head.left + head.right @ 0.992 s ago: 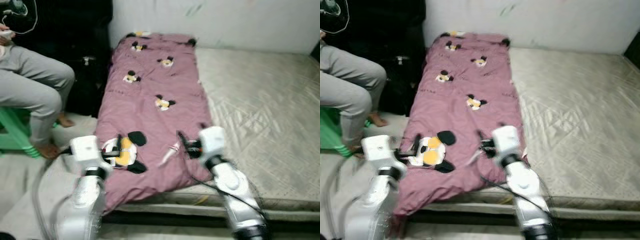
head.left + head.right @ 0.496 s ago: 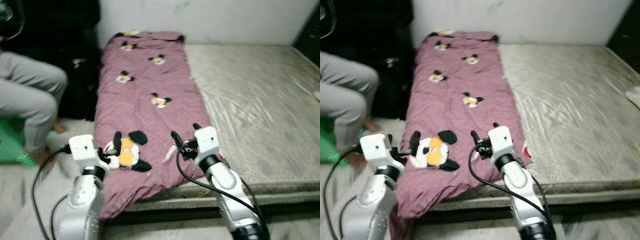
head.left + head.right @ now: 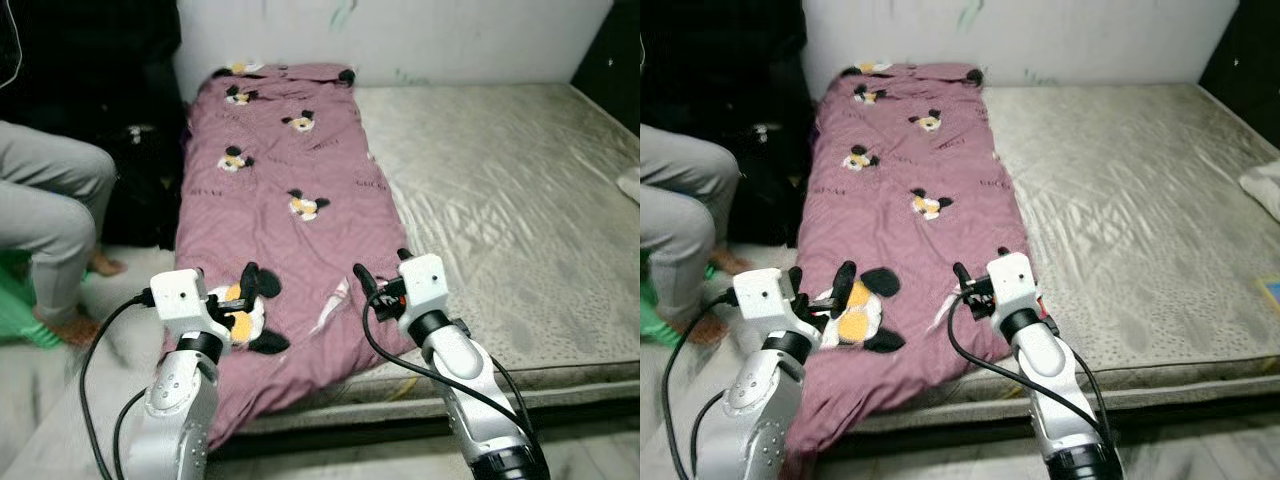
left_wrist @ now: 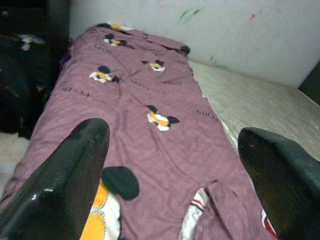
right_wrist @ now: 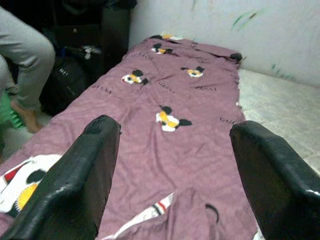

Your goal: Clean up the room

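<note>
A purple quilt (image 3: 285,200) is laid along the left side of a bare mattress (image 3: 500,200), from the white wall (image 3: 450,35) down to the near edge, where its corner hangs over the side. The quilt is printed with cartoon mouse heads in black, yellow and white, small ones (image 3: 306,205) in the upper part and one large figure (image 3: 250,305) at the near end. Small dark words are also printed on the fabric; in the left wrist view one of them (image 4: 207,115) seems to read "GUCCI", but the letters are too small for this to be read with certainty. Near the lower edge a fold of the quilt (image 5: 187,212) is turned up, and a white lining with red stripes is seen under it.

The left gripper (image 3: 235,298) is held over the large cartoon figure at the near left corner of the quilt. Its two black fingers (image 4: 75,165) are spread wide apart, and nothing is held between them. The right gripper (image 3: 378,283) is held over the near right part of the quilt, beside the turned-up fold. Its fingers (image 5: 80,175) are also spread apart, with only the quilt seen between them.

On the left, a person's leg (image 3: 50,200) in grey trousers is seen, with a bare foot (image 3: 65,328) on the floor beside something green (image 3: 15,310). A dark bag (image 3: 135,170) stands between the person and the bed. Green marks (image 3: 340,12) are seen on the wall.
</note>
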Tool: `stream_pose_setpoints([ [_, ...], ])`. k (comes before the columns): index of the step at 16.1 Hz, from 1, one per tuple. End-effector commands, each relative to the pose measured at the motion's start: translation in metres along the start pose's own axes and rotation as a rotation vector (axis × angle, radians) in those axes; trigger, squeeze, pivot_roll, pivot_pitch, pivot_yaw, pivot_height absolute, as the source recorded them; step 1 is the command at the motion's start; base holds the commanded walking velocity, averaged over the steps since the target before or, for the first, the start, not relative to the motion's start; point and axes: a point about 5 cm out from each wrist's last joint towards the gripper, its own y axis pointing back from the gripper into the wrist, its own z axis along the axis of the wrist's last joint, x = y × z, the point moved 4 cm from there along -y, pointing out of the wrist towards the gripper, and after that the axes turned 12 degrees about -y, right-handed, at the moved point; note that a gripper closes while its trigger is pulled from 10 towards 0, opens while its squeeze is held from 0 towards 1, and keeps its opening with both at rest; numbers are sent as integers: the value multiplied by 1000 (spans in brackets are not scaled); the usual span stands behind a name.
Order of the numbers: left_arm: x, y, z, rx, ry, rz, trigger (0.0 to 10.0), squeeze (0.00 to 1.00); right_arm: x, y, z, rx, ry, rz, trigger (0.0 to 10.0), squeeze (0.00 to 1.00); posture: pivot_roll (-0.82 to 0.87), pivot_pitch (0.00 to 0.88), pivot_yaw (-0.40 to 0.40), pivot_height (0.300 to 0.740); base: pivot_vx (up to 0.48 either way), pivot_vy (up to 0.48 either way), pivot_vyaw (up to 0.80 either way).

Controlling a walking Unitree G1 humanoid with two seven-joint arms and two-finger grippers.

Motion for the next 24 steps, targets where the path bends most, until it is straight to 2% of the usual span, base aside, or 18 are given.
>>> stream_pose_setpoints([
  [1, -3, 0, 4, -15, 6, -15, 10000, 0, -4, 0, 0, 3, 4, -15, 10000, 0, 22, 59, -14, 740, 420, 0, -694],
  [7, -3, -1, 4, -13, -4, -14, 10000, 0, -4, 0, 0, 1, 5, -16, 10000, 0, 23, 58, -14, 740, 357, 0, -86],
  [19, 5, 0, 0, 4, -27, 50, 10000, 0, -3, -1, -2, 7, 11, 2, 10000, 0, 27, 44, -20, 740, 0, 0, 0],
  [22, 21, 14, -4, 9, -32, 84, 10000, 0, 2, 3, -3, 20, -22, 50, 10000, 0, 29, 43, -25, 740, 0, 0, 0],
  [23, 26, 18, -3, 1, -78, 91, 10000, 0, -2, 6, -1, 1, -19, 22, 10000, 0, 33, 46, -28, 740, 0, 0, 0],
  [24, 41, 26, -4, -2, -126, 143, 10000, 0, -22, 12, 6, -44, -11, -98, 10000, 0, 33, 55, -30, 740, 0, 0, 0],
])
